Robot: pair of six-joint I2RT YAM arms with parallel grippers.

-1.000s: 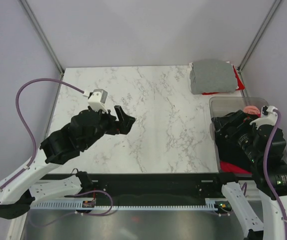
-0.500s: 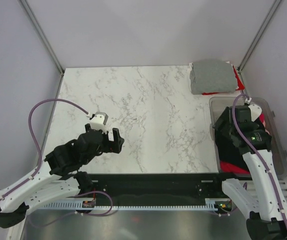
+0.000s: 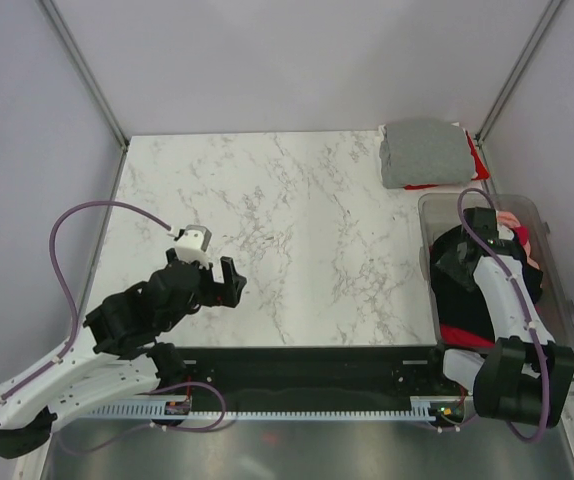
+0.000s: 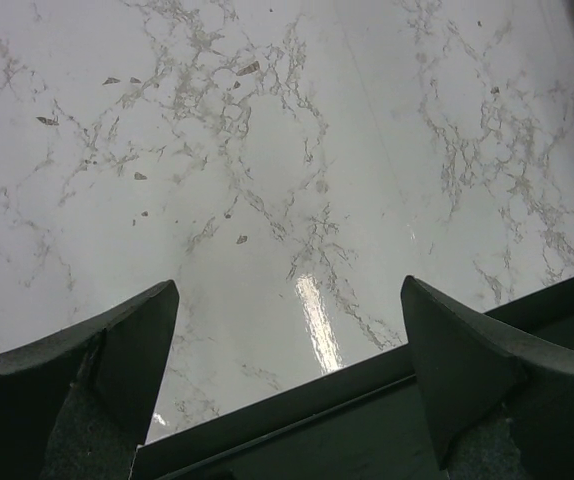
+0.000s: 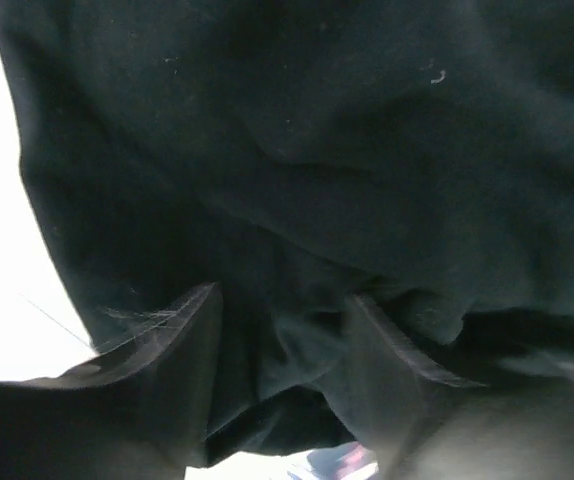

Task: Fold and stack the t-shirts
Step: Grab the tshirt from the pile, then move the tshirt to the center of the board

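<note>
While your right gripper (image 5: pixel 282 300) pokes the black t-shirt (image 5: pixel 297 150) in the right tub (image 3: pixel 447 197), its hold unclear, squeeze and lift; left gripper (image 4: pixel 289 285) sits wide apart.

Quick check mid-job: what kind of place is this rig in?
Most likely a lab test cell, not a home. A marble-pattern table is boxed in by plain pale walls with metal corner posts. A clear tub holds crumpled t-shirts, and a folded grey t-shirt lies at the far right corner.

Folded shirts (image 3: pixel 425 152) sit at the table's (image 3: pixel 297 240) far-right corner, behind a tub (image 3: pixel 437 200) apparently holding more.
</note>
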